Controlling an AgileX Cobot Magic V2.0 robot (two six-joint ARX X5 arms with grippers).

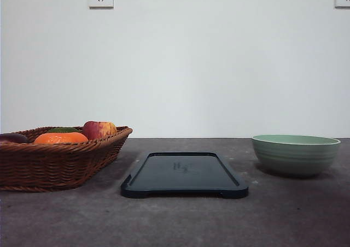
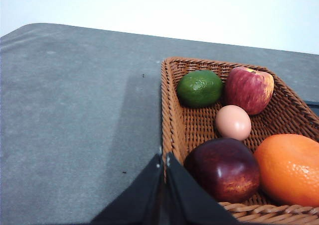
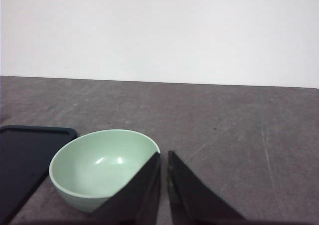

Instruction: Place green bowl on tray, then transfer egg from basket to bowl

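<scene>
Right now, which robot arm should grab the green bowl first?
The right arm, probably. Its shut gripper is next to the green bowl, which stands right of the tray; the left gripper is at the basket.

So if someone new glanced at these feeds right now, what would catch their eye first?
Probably the wicker basket at the table's left, crowded with bright fruit around a pale egg in its middle. Next, the glossy dark tray, bare at the centre. The green bowl sits empty on the table to its right, not yet on it.
</scene>
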